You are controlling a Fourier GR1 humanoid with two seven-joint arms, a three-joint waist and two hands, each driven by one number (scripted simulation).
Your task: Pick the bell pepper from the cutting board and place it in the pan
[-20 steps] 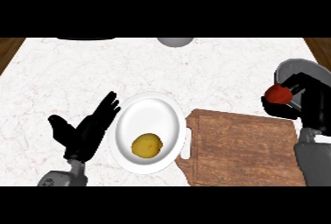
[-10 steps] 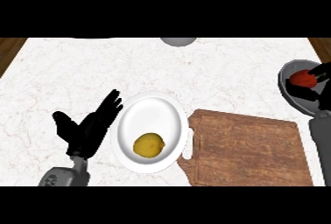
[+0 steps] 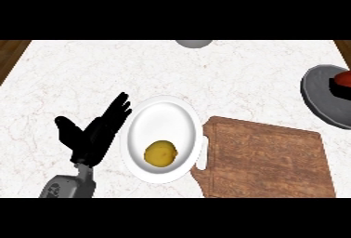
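Pepper over the pan at the right edge, left hand idle beside the plate.

Red bell pepper point(image 3: 345, 76) is over the grey pan point(image 3: 319, 97), above something black that may be the right hand; its fingers cannot be told. Well apart across the table point(image 3: 137, 69), the left hand point(image 3: 93, 135) rests spread-fingered beside a white plate point(image 3: 165, 116) holding a yellow potato point(image 3: 160, 153). The wooden cutting board point(image 3: 264, 160) lies bare.

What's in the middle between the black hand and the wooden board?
In the head view, a white plate with a yellow potato on it lies between the left hand and the cutting board.
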